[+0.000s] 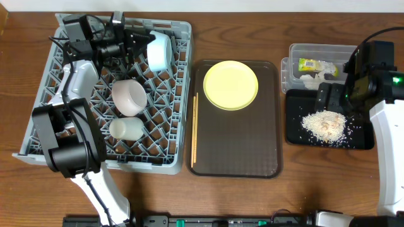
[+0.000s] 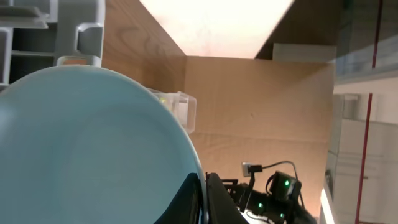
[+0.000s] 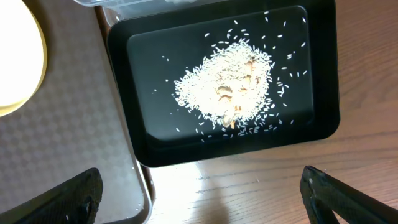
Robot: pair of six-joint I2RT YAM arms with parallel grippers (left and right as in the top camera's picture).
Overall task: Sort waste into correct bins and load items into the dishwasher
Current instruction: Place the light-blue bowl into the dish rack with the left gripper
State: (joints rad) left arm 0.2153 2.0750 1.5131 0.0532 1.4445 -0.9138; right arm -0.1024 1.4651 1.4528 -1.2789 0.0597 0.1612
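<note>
While the left fingers [image 2: 221,202] pinch its rim, the round light-blue bowl [image 1: 159,50] stands on edge at the far side of the square grey plastic dish rack [image 1: 165,120]: loading is under way. Next it likely needs seating between pegs before release. The right fingers [image 3: 68,199] hang spread.

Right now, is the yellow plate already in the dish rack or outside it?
Outside. The yellow plate lies flat on the brown tray, beside the grey rack.
</note>
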